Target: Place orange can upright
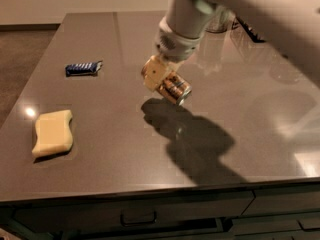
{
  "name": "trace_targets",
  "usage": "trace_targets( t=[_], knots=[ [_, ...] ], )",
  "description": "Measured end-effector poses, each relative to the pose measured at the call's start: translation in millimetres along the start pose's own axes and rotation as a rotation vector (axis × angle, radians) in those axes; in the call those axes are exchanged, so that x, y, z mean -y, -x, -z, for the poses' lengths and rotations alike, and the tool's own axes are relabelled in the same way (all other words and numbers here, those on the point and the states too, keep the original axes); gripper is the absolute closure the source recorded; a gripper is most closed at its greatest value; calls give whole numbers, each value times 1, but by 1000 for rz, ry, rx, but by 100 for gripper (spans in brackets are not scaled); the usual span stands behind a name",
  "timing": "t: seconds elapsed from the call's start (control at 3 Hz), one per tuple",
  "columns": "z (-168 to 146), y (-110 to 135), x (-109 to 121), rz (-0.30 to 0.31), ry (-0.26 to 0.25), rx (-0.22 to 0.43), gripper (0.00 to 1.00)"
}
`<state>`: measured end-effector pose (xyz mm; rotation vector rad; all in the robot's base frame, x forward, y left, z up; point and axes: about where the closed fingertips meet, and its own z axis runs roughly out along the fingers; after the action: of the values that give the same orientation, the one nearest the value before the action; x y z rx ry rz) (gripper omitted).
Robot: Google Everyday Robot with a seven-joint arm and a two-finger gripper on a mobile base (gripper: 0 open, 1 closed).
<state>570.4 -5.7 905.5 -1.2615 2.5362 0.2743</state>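
Note:
The orange can (175, 88) is tilted on its side, its shiny silver end facing the lower right, and it hangs a little above the dark grey table (100, 134) near its middle. My gripper (161, 78) comes down from the upper right and is shut on the can, with its cream-coloured fingers (154, 73) on the can's left side. The can's shadow falls on the table just below it.
A yellow sponge (52, 132) lies at the table's front left. A small blue wrapped packet (82, 68) lies at the left, further back. My arm crosses the upper right. Glass jars (220, 21) stand at the back right. A drawer front runs below the table's front edge.

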Motion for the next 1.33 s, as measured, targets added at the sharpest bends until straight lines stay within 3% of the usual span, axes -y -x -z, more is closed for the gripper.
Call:
trace_targets(
  t=[0.67,1.0,1.33],
  knots=[
    [33,12,-2,74,101,452,100],
    [41,18,5,86,113,650,100],
    [41,17,10,89,127,803,100]
  ],
)
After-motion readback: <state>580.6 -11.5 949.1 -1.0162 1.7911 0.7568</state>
